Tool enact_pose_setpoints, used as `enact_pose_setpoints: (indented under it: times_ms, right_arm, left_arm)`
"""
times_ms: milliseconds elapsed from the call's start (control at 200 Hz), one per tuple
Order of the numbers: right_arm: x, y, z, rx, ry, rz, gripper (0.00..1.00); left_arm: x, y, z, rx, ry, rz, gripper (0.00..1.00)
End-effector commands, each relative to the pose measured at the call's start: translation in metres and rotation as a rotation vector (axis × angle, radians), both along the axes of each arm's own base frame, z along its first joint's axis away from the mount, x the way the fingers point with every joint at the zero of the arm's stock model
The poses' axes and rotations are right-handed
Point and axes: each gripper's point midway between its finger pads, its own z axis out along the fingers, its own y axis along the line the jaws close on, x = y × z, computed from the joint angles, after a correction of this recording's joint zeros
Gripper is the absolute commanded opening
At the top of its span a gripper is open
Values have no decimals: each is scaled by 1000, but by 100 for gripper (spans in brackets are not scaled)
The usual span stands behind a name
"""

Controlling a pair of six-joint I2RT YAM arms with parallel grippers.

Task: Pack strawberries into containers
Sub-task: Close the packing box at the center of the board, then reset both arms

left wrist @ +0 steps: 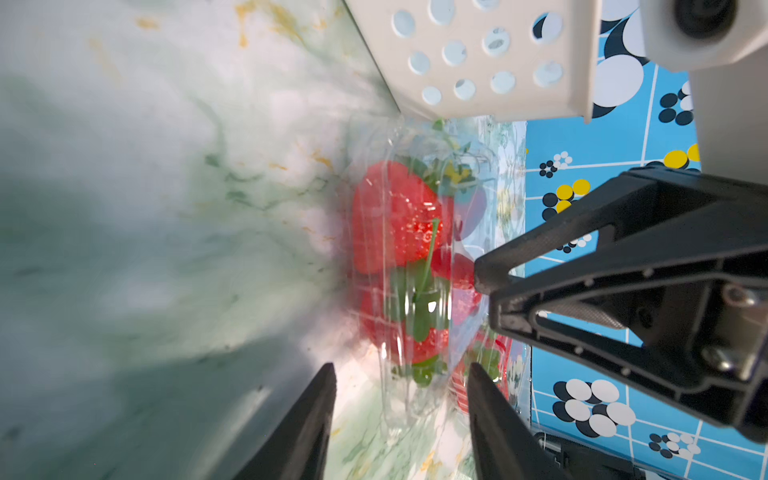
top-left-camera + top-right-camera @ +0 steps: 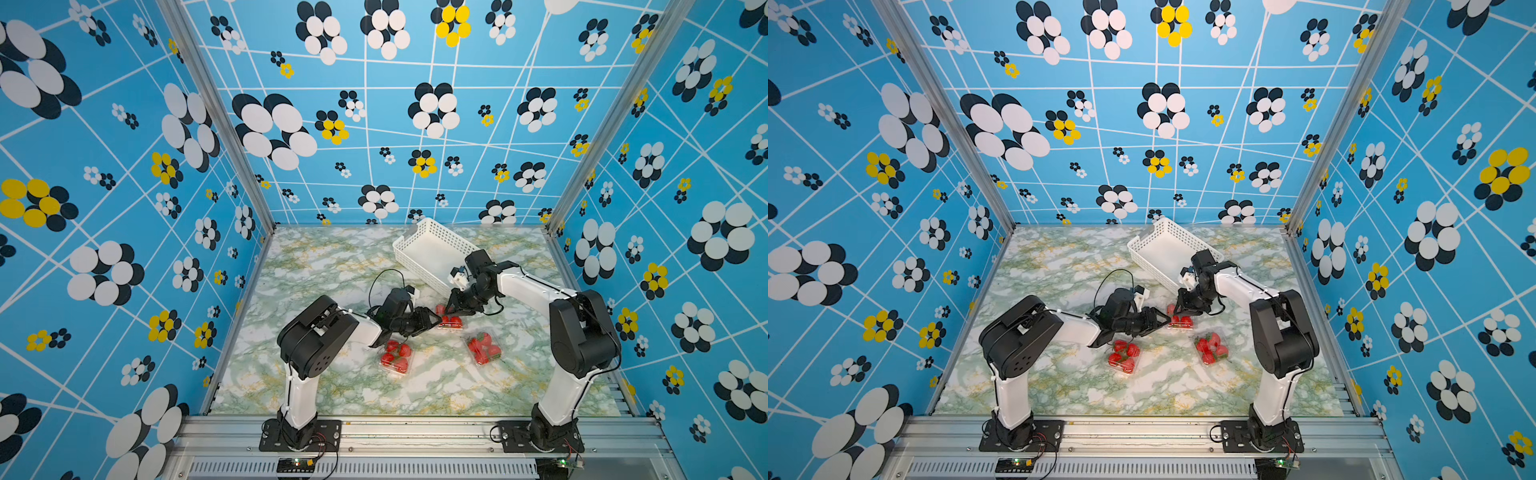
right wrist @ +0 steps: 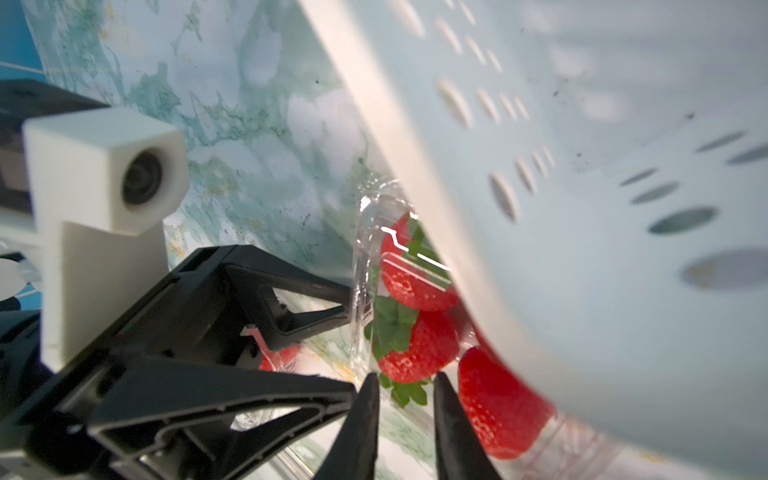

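Observation:
Three clear containers holding red strawberries lie on the marble table in both top views. The middle container (image 2: 451, 321) (image 2: 1180, 321) sits between my two grippers, close against the basket. My left gripper (image 2: 437, 321) (image 1: 401, 368) is open, its fingertips on either side of this container's (image 1: 399, 399) clear corner without touching it. My right gripper (image 2: 451, 308) (image 3: 406, 376) is open by a narrow gap, just short of a strawberry's (image 3: 419, 345) green cap inside the container (image 3: 359, 249). Nothing sits between either gripper's fingers. Strawberries (image 1: 395, 216) fill this box.
A white perforated basket (image 2: 432, 253) (image 2: 1167, 249) stands tilted right behind the middle container, its wall (image 3: 540, 166) looming over it. Two other packed containers (image 2: 395, 356) (image 2: 484, 347) lie nearer the front. The two grippers' tips are very close together.

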Motion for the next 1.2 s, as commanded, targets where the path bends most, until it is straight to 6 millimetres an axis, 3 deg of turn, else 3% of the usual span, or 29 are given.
enact_pose_setpoints:
  times_ms: [0, 230, 250, 375, 530, 665, 750, 849, 989, 1054, 1099, 1194]
  right_arm:
    - [0, 4, 19, 17, -29, 11, 33]
    - [0, 3, 47, 32, -98, 13, 39]
    - [-1, 3, 52, 37, -108, 17, 39]
    - [-6, -7, 83, 21, -211, 9, 44]
    - [-6, -39, 127, -63, -462, -60, 65]
    - [9, -94, 158, -259, -690, -277, 73]
    - [14, -134, 168, -397, -799, -449, 96]
    - [15, -183, 167, -572, -888, -636, 99]
    - [13, -220, 160, -677, -1055, -794, 99]
    - [10, -234, 151, -698, -1064, -838, 99]
    - [9, -240, 144, -722, -1054, -844, 99]
    - [10, -245, 132, -756, -1061, -823, 99]
  left_arm:
    - [13, 0, 24, -17, -69, 13, 52]
    - [20, 8, 32, 26, -108, 36, 53]
    - [21, 8, 42, 19, -127, 39, 53]
    - [27, 22, 59, 74, -187, 63, 53]
    - [44, 78, 84, 245, -313, 166, 62]
    - [59, 134, 112, 356, -420, 275, 72]
    - [66, 166, 125, 441, -459, 326, 78]
    - [73, 209, 133, 583, -495, 412, 81]
    - [82, 255, 140, 727, -609, 488, 86]
    - [83, 274, 143, 822, -709, 539, 91]
    - [82, 288, 144, 890, -782, 586, 100]
    - [75, 314, 145, 961, -906, 700, 99]
